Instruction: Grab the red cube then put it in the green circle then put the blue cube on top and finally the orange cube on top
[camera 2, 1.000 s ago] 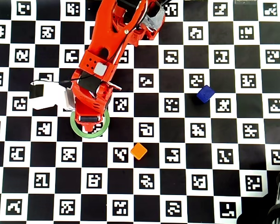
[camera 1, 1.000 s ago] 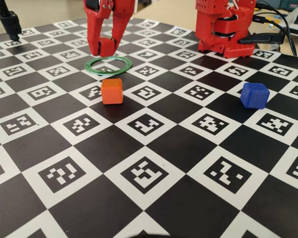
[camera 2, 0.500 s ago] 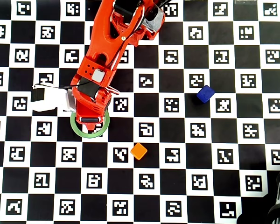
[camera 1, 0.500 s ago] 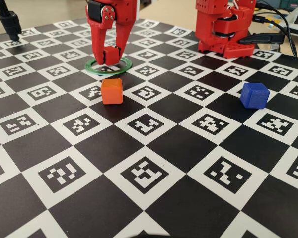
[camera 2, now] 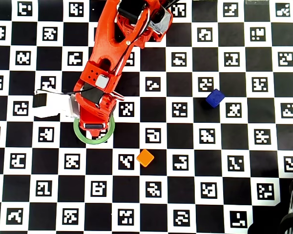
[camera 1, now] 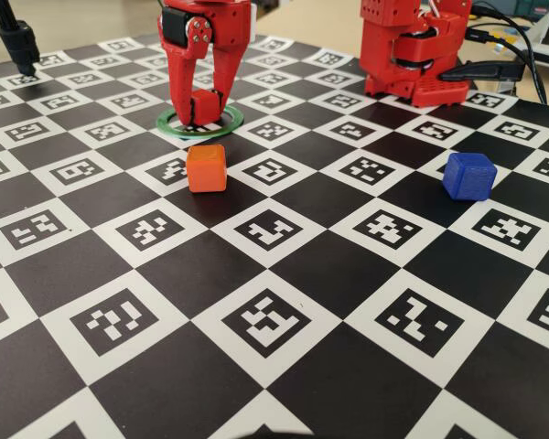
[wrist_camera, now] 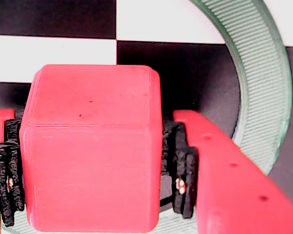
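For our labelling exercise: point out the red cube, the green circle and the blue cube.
red cube (wrist_camera: 90, 146), wrist view, front face.
green circle (wrist_camera: 263, 73), wrist view, ribbed band.
blue cube (camera 1: 468, 176), fixed view, front face.

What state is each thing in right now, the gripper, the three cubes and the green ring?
gripper: shut on the red cube, down over the ring.
red cube: held between the fingers, within the ring.
green circle: flat on the board.
orange cube: resting free.
blue cube: resting free.
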